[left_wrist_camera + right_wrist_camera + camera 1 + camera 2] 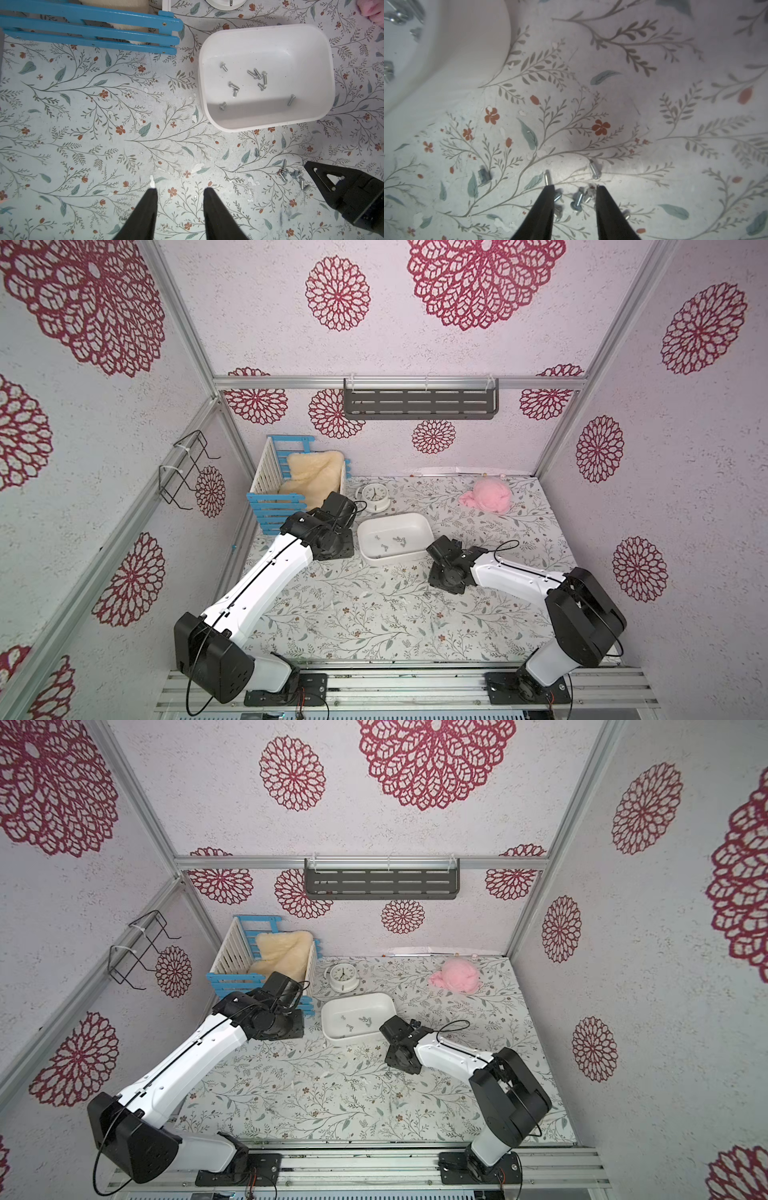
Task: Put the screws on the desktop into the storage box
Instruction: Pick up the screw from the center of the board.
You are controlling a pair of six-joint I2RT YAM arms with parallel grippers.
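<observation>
The storage box (291,62) is a shallow white plastic tub with rounded corners and smooth, glossy walls. In both top views it stands on the desktop (374,614) between the two arms. Nine or so small silver screws (257,75), round-headed with threaded shanks, lie scattered on its floor. A loose cluster (577,201) of the same screws lies on the desktop just beside the box.

The right gripper (575,187) has tapered black fingers set moderately apart, their tips low on either side of that cluster and closed on none of it. The left gripper (180,190) is parted about as much over bare tabletop and holds nothing.

The desktop is flat and pale, printed with grey-green vines and small rust flowers, and the print is chipped to white in spots. Behind stand a blue-and-white slatted crate (270,506) holding cream fleece (309,468), a round white clock (374,493) and a pink fluffy heap (490,495). The textured walls carry red rosettes between aluminium posts
</observation>
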